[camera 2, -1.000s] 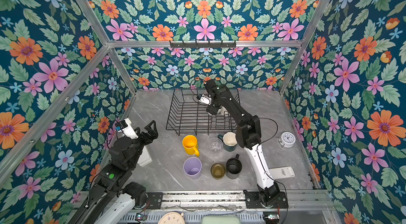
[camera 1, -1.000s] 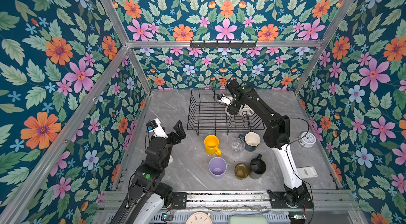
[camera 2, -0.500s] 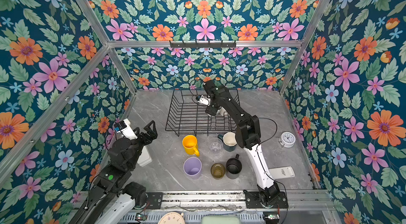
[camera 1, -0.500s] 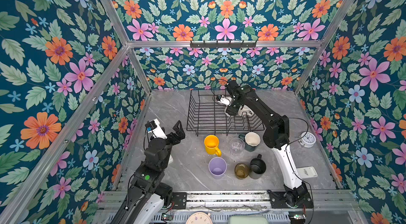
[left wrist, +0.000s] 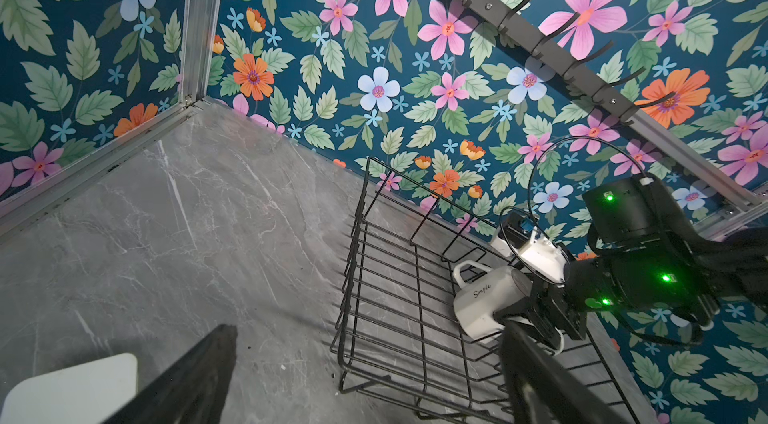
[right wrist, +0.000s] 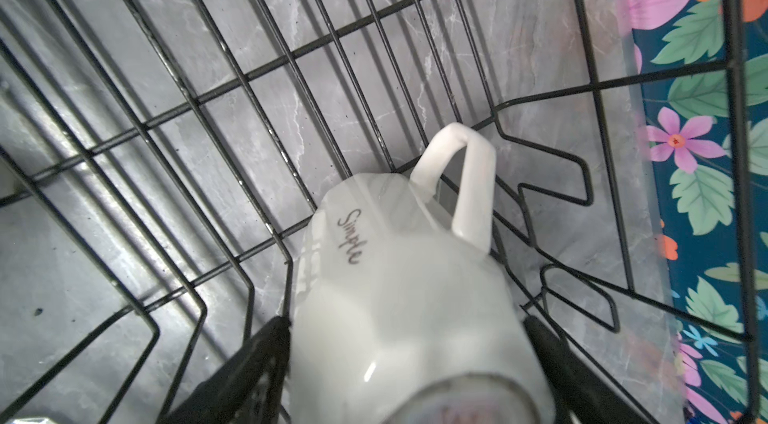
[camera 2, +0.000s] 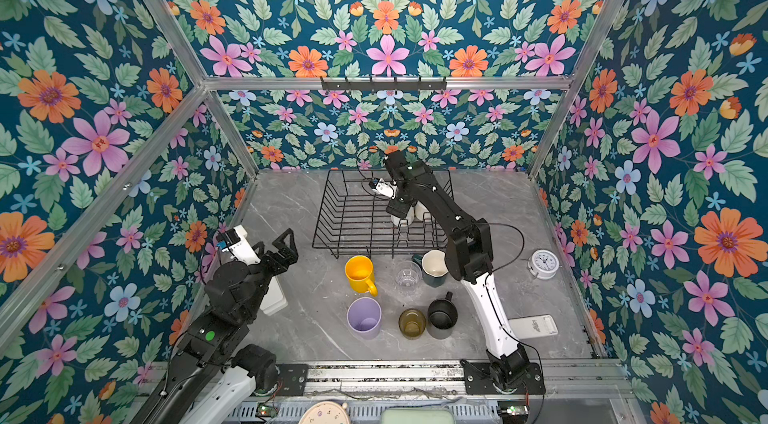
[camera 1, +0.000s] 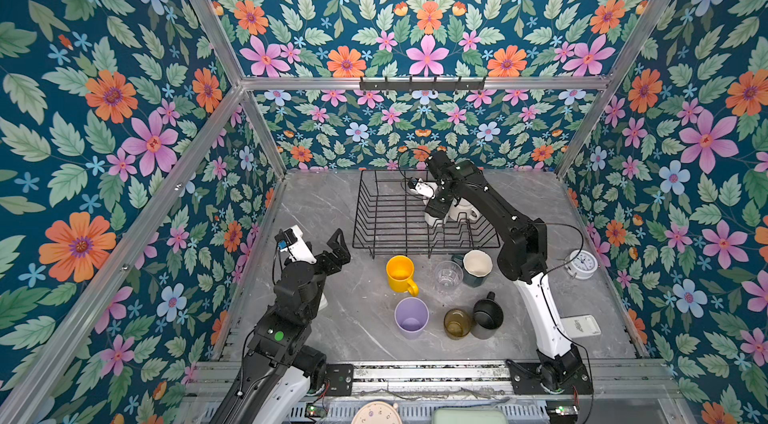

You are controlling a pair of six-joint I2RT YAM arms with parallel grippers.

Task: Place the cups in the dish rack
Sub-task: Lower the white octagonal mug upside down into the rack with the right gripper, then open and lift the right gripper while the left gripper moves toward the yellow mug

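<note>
The dish rack (camera 1: 374, 210) (left wrist: 395, 318) stands at the back of the table. My right gripper (camera 1: 436, 210) (right wrist: 405, 322) reaches into it, open, with its fingers on either side of the white mug with script (right wrist: 395, 297) (left wrist: 486, 305). That mug rests tilted on the rack wires, beside a second white mug (camera 1: 463, 212). In front of the rack stand a yellow mug (camera 1: 400, 274), a clear glass (camera 1: 448, 275), a dark green mug (camera 1: 477, 268), a lilac tumbler (camera 1: 410, 316), an amber glass (camera 1: 456, 322) and a black mug (camera 1: 486, 316). My left gripper (camera 1: 334, 249) (left wrist: 370, 330) hovers open and empty left of the rack.
A white alarm clock (camera 1: 582, 264) and a flat white device (camera 1: 579, 324) lie at the right side. A black hook rail (camera 1: 422, 83) hangs on the back wall. A white block (left wrist: 70, 393) sits under my left arm.
My right gripper's jaws have widened around the white mug with script in the rack. The left arm has not moved.
</note>
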